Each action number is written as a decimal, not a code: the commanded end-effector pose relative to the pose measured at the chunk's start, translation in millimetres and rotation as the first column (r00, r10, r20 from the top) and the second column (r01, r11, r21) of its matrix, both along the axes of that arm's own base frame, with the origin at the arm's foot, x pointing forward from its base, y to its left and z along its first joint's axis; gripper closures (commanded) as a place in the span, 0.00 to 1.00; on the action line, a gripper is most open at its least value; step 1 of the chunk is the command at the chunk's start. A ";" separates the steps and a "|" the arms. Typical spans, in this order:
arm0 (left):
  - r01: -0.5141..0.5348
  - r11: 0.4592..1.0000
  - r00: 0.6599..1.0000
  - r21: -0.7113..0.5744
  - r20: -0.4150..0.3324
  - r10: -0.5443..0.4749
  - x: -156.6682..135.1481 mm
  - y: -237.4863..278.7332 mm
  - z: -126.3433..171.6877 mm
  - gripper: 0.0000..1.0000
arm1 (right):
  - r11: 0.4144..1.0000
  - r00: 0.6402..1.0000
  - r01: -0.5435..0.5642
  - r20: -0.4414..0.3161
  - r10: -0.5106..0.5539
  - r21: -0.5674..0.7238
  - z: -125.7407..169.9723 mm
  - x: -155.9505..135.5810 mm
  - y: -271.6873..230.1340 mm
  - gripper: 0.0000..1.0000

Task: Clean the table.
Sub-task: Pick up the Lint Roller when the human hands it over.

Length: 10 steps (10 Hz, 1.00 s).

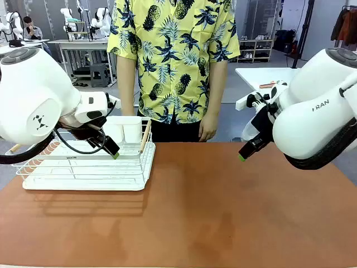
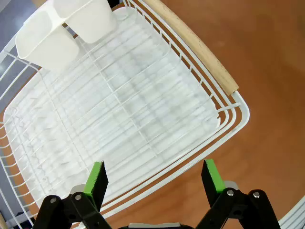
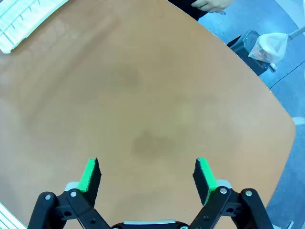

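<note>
Worktop of reddish-brown runs wide from left to right in front of the robot, its long axis across the front view. A person stands at its far edge with one hand hanging just above that edge.

A white wire dish rack stands on the left part, with a white cutlery cup at its far side and a wooden handle along its right end. The surface to the right of the rack is bare. In the right wrist view it carries a few faint darker patches, which may be smears or only shading.

The left tool hangs at the rack's near right corner. In the left wrist view, the left tool is spread wide and holds nothing. One pad is over the rack's rim and the other over bare worktop.

The right tool points down and leftward over the right half. Seen from its own wrist, the right tool is also wide and holds nothing, with the worktop directly below and ahead of it.

So the surface lies under both tools. The right arm is nearer the bare stretch and the patches, the left arm nearer the rack. Whichever move comes next likely turns on that split.
</note>
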<state>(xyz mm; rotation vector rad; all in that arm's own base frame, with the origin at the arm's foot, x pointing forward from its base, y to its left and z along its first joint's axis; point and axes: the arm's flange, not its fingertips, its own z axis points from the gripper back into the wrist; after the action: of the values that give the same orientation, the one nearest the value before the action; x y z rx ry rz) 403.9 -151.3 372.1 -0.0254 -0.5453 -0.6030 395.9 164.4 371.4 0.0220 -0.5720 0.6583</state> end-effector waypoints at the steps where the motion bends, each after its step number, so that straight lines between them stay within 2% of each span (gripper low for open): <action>1: 0.000 1.000 1.000 0.000 0.000 0.000 -0.1 -0.2 0.0 0.00 | 1.000 1.000 0.000 0.000 0.000 0.000 0.0 0.0 0.0 0.00; 10: 0.003 1.000 1.000 0.001 0.000 -0.003 -0.4 -1.1 0.0 0.00 | 1.000 1.000 0.000 0.000 0.000 -0.001 0.0 0.1 -0.3 0.00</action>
<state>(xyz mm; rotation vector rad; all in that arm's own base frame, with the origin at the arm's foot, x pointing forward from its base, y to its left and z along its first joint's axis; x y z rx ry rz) 403.4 -152.6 372.1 -0.0253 -0.5454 -0.6063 396.0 164.1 371.4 0.0212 -0.5721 0.6588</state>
